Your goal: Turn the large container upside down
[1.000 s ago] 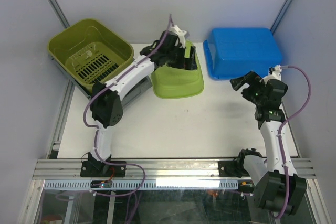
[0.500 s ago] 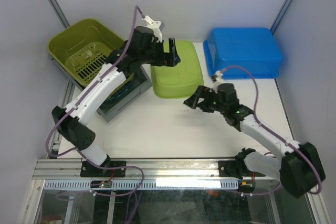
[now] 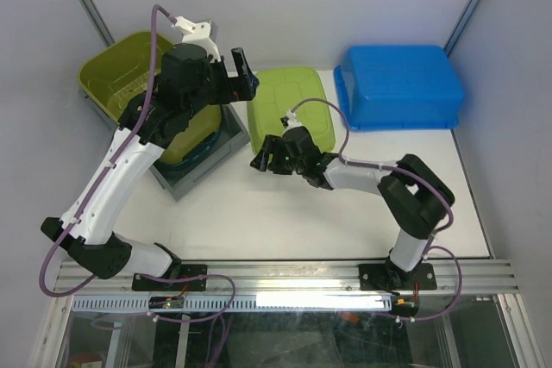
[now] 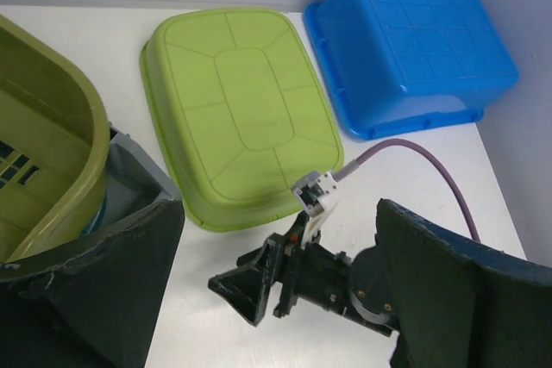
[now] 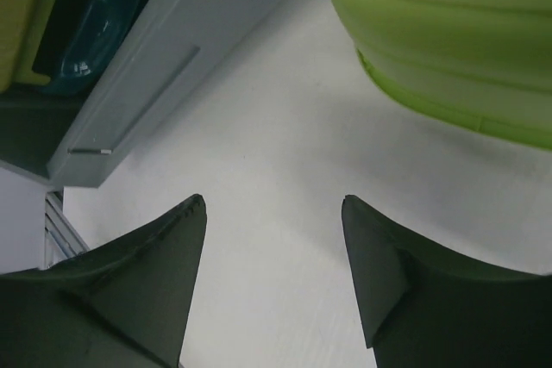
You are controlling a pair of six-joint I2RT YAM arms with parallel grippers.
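The large container [image 3: 293, 109], a lime-green tub, lies bottom up on the white table at the back centre; its ribbed base [image 4: 241, 109] faces up. My left gripper [image 3: 245, 75] hangs open above and to the left of it, holding nothing [image 4: 278, 208]. My right gripper [image 3: 261, 157] sits low over the table at the tub's near-left corner, open, with only bare table between its fingers [image 5: 272, 204]. The tub's rim [image 5: 457, 32] shows at the upper right of the right wrist view, apart from the fingers.
A blue tub [image 3: 401, 84] lies bottom up at the back right. An olive slatted basket [image 3: 129, 75] sits on a grey box [image 3: 203, 157] at the back left, close to the right gripper. Frame posts stand at both back corners.
My left gripper has come off the lime tub and pulled back to the left and up. The right arm has swung from the right side across to the tub's near-left corner, its jaws narrowing a little.
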